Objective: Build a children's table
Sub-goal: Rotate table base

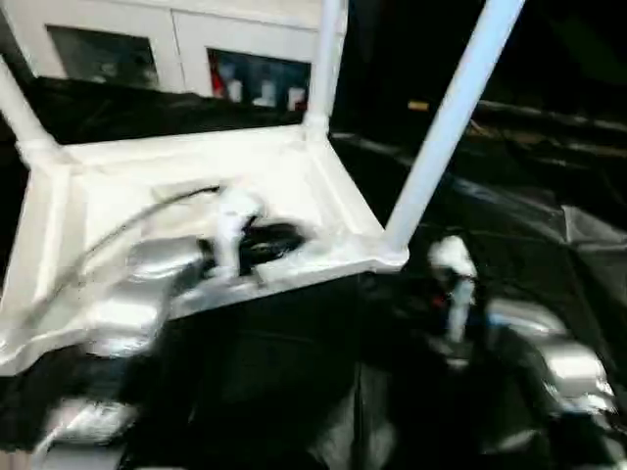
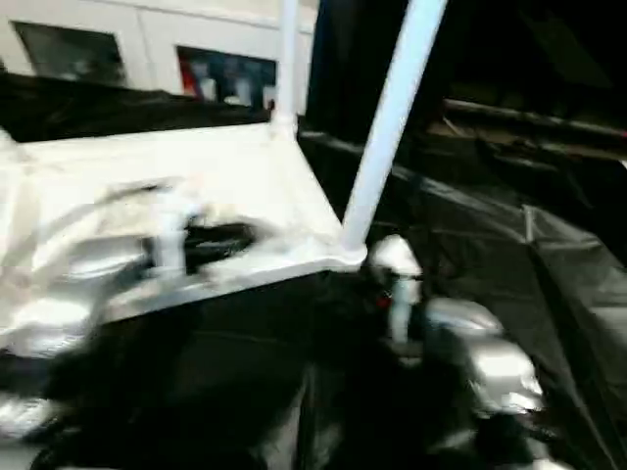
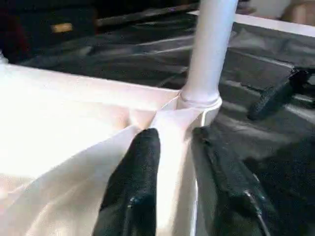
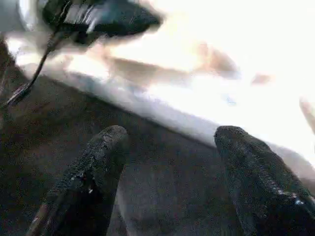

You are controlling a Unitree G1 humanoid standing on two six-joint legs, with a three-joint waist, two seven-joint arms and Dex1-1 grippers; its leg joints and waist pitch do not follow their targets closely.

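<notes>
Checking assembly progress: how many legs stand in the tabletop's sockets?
3: one leg at the near right corner, one at the far right corner, one at the far left. The near left corner is hidden behind the left arm.

**Glare on white, blur on my arms**

My head views are smeared by motion blur, worst on my silver forearms. The white table top [image 1: 196, 186] glares against dim black sheeting [image 1: 549, 235]. In my right wrist view it washes out to bright haze.
</notes>
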